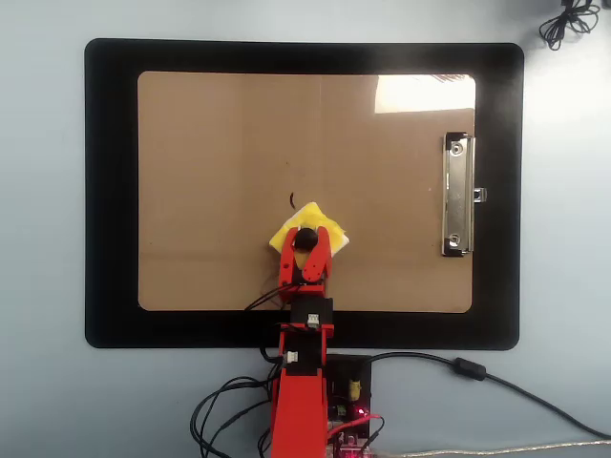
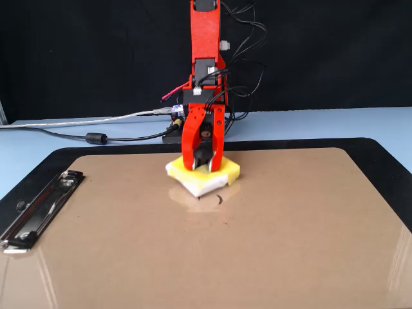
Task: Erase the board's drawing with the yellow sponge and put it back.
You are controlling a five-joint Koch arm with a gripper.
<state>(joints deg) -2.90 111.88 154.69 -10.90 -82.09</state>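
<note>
Overhead, a brown board (image 1: 220, 172) lies on a black mat (image 1: 110, 191) (metal clip (image 1: 458, 196) at right).
Red gripper (image 1: 305, 240) clamps the yellow sponge (image 1: 327, 232) by its knob, pressed flat on the board — a short drawing (image 2: 220, 201) stroke shows just beside it.

One camera hangs straight overhead, taking in the whole brown hardboard clipboard (image 1: 220, 143). Another sits low and close, facing the red arm (image 2: 206, 58). Both share that clipboard.
</note>
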